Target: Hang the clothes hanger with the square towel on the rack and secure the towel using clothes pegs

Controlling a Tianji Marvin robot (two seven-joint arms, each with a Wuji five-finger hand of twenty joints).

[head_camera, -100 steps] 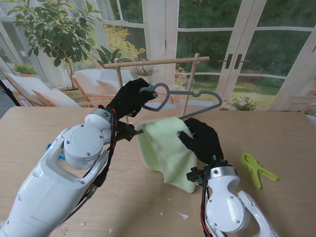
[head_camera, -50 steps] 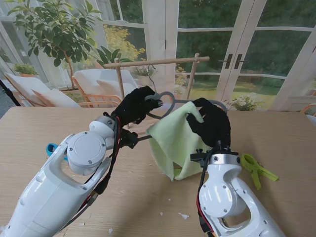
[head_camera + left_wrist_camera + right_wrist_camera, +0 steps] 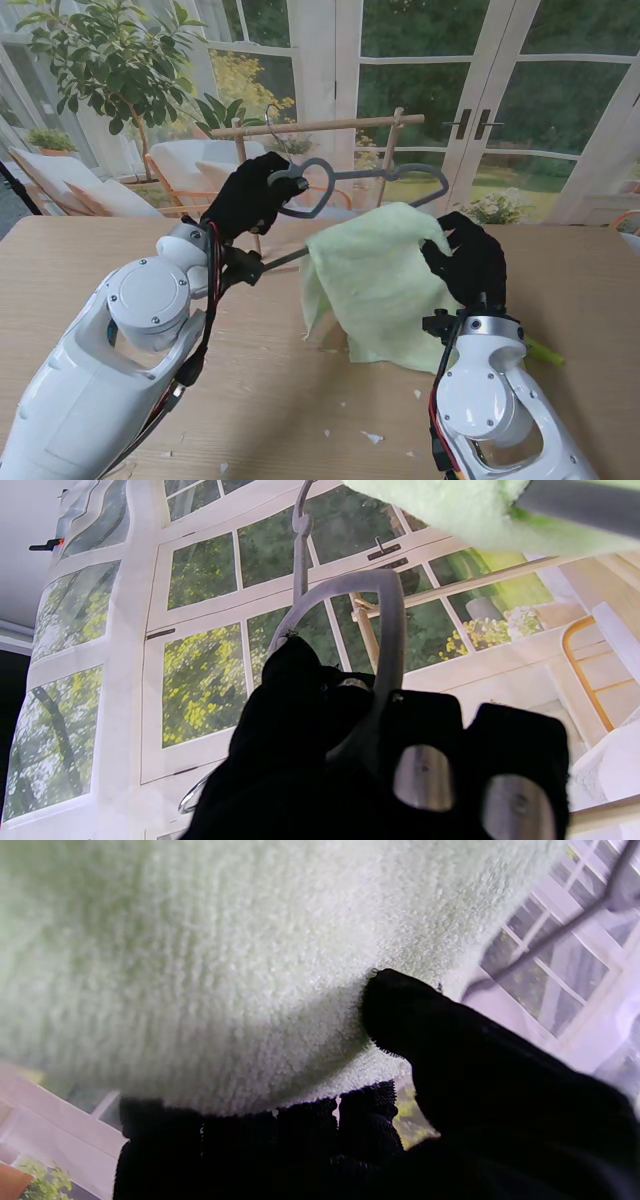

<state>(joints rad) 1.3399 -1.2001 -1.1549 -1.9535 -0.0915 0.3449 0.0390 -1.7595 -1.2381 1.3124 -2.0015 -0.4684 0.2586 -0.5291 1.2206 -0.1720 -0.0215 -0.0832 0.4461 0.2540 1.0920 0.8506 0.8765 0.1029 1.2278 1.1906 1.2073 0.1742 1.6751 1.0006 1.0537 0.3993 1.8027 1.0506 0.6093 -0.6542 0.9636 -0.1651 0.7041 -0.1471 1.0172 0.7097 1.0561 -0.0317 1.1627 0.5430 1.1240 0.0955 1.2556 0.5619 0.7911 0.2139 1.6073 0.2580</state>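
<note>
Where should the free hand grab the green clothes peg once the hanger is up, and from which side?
Only one tip of the green plastic clothes peg shows, lying on the wooden table just right of the right hand's wrist; the rest is hidden. Probably best to come down from above and pinch across its two spread handle ends, once the arm is clear and they can be seen.
</note>
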